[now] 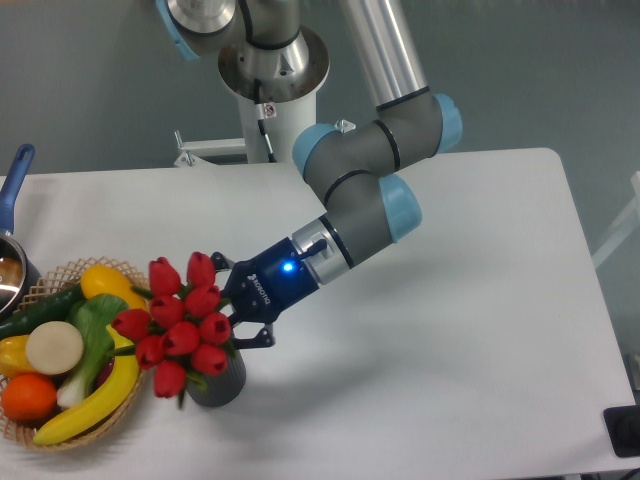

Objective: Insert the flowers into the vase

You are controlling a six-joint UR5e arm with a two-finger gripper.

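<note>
The flowers, a bunch of red tulips with closed buds, stand upright with their stems down in the vase. The vase is dark grey and sits on the white table just right of the basket; the buds hide its rim. My gripper comes in from the right, level with the buds' right side and just above the vase. Its jaws stand spread apart, one above and one below, with the bunch's right edge between them. I cannot tell whether the fingers touch the stems.
A wicker basket with a banana, orange, peppers and other produce stands at the left, a small gap away from the vase. A pot with a blue handle is at the far left edge. The robot's base stands behind the table.
</note>
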